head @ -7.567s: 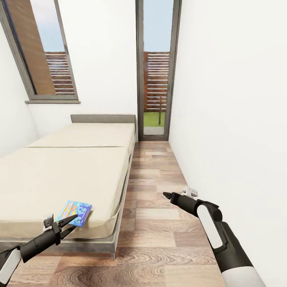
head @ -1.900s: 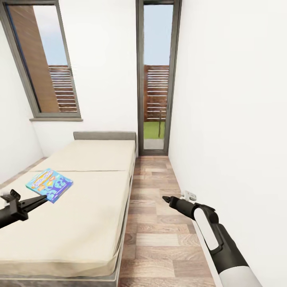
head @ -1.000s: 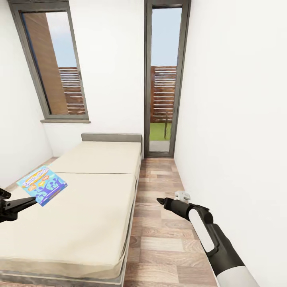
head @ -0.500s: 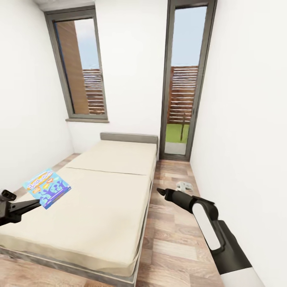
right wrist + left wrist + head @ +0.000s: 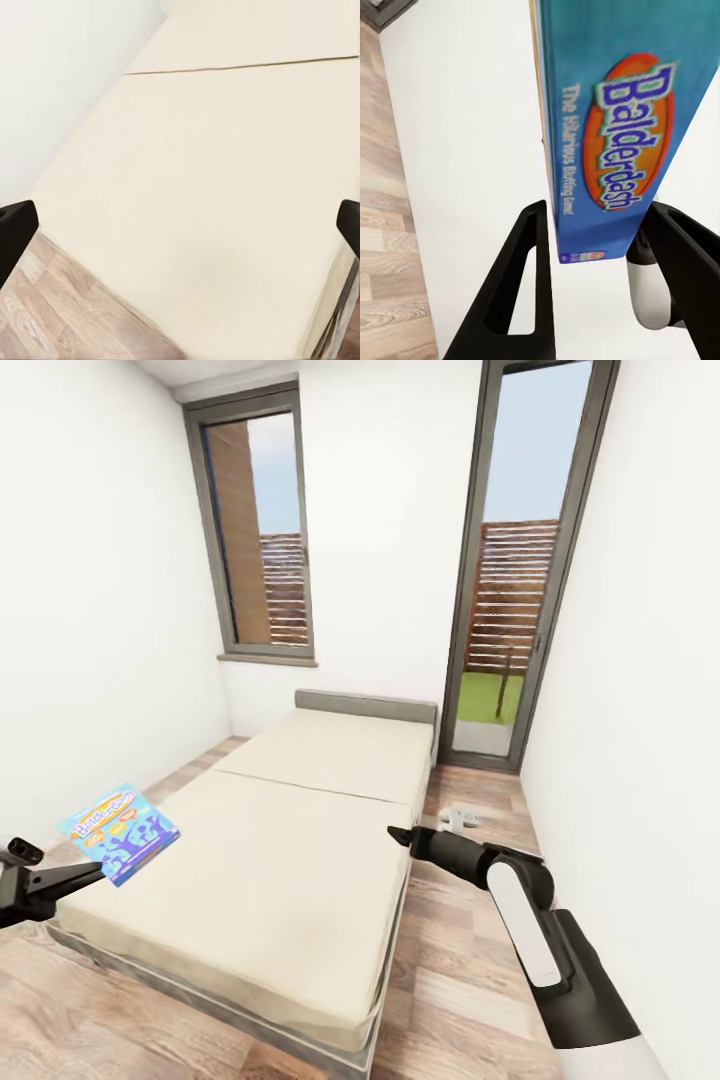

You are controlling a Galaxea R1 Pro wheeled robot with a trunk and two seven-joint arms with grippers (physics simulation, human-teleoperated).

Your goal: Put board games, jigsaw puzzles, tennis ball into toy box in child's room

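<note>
A small blue board game (image 5: 120, 832) with an orange "Balderdash" logo hangs in the air beside the bed's near left corner. My left gripper (image 5: 92, 871) is shut on its lower edge. In the left wrist view the box (image 5: 619, 127) stands edge-on between the two black fingers (image 5: 521, 289). The beige two-section bed (image 5: 300, 830) has a bare mattress. My right gripper (image 5: 393, 835) hovers open over the bed's right edge, holding nothing. Its fingertips (image 5: 15, 229) sit far apart over the mattress (image 5: 217, 180). The toy box, the table and the other toys are out of view.
A grey headboard (image 5: 365, 705) stands against the far wall under a tall window (image 5: 260, 530). A glass door (image 5: 515, 590) is at the far right. The small white thing seen against the wood floor (image 5: 470, 980) in the aisle between bed and right wall is part of my right wrist.
The view has swung, so the bed now lies more to the right. Since the earliest frame the blue game has come up off the bed's corner in my left gripper.
</note>
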